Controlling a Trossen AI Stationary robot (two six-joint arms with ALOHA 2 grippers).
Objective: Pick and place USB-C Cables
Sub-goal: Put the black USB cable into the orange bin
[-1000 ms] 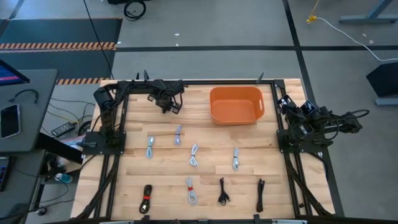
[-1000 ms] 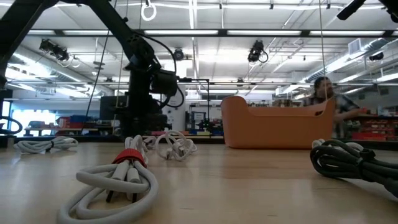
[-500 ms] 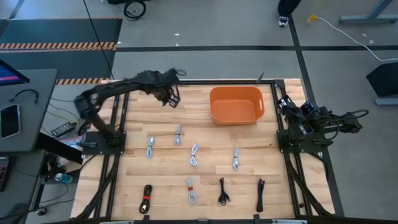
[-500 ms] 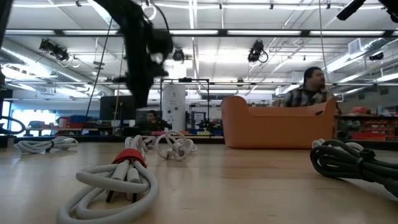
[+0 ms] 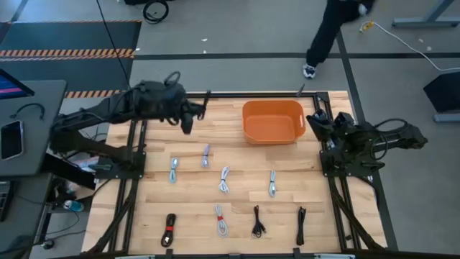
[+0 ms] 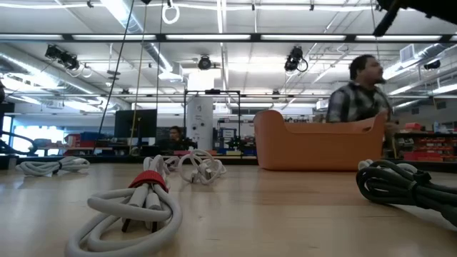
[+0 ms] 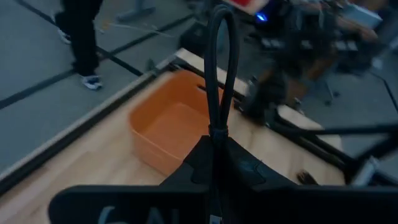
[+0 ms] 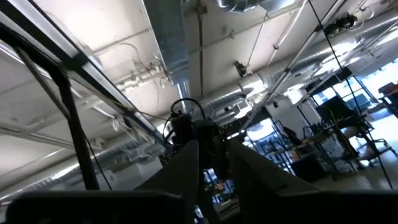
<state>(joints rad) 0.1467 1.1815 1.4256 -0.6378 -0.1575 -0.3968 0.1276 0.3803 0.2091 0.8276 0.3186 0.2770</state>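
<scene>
Several small coiled USB-C cables lie flat on the wooden table: light ones [image 5: 173, 170], [image 5: 205, 155], [image 5: 224, 180], [image 5: 272, 183], [image 5: 221, 221], black ones [image 5: 256, 221], [image 5: 301, 225], and a black one with a red band [image 5: 169, 230]. In the low view, a light coil with a red band [image 6: 139, 203] lies nearest and a black coil [image 6: 403, 185] lies at the right. My left gripper [image 5: 187, 121] hangs high over the far edge, left of the orange bin [image 5: 273, 121], shut and holding a black cable. My right gripper [image 5: 316, 124] waits at the right edge beside the bin, pointing upward, with a narrow gap between its fingers.
The orange bin [image 7: 174, 127] stands at the far middle of the table [image 5: 194, 208]. A person [image 5: 330, 32] [image 6: 364, 93] walks past the far edge and shows behind the bin. Black frame rails [image 5: 129, 194] run along both sides. Bare wood lies between the bin and the cables.
My left arm has lifted up and out of the low view, stretching out from its folded pose; its gripper stays near the far edge, left of the bin. My right arm has shifted slightly toward the bin. A person has walked in along the far side.
</scene>
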